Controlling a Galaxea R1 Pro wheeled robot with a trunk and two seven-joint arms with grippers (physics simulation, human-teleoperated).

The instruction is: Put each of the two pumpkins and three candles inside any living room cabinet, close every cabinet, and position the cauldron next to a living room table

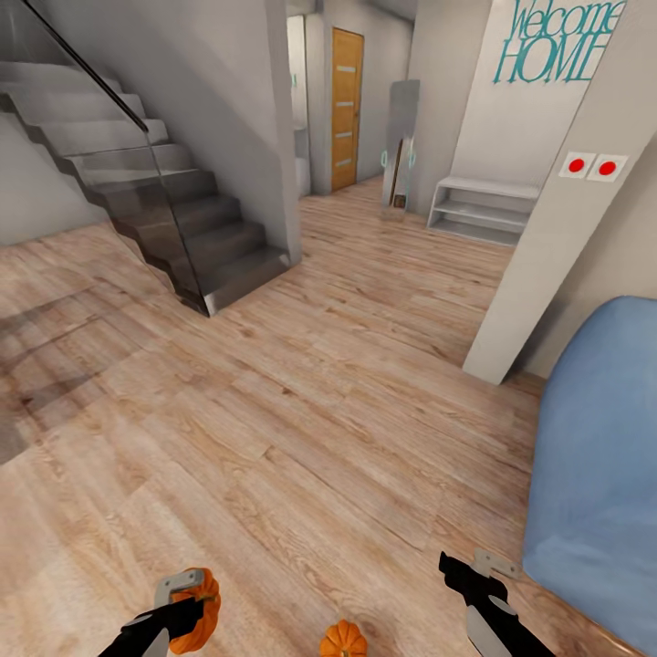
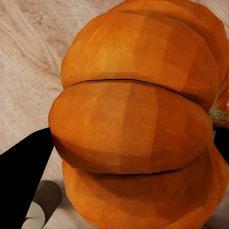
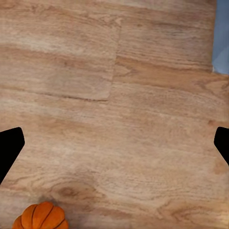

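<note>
My left gripper (image 1: 185,602) is at the lower left of the head view, shut on a bright orange ribbed pumpkin (image 1: 203,610) held above the floor. In the left wrist view that pumpkin (image 2: 133,119) sits close up between the black fingers (image 2: 21,167). A second pumpkin (image 1: 343,640) rests on the wood floor between my two arms, and it appears in the right wrist view too, as the pumpkin (image 3: 42,217) on the planks. My right gripper (image 1: 470,579) is open and holds nothing; its fingertips (image 3: 9,148) are spread wide over bare floor.
A blue upholstered seat (image 1: 598,474) bulges in at the right, beside a white pillar (image 1: 547,228). A grey staircase (image 1: 173,210) with a glass rail rises at the left. Ahead a hallway holds a white low shelf (image 1: 482,208), a mirror (image 1: 400,151) and a wooden door (image 1: 346,108).
</note>
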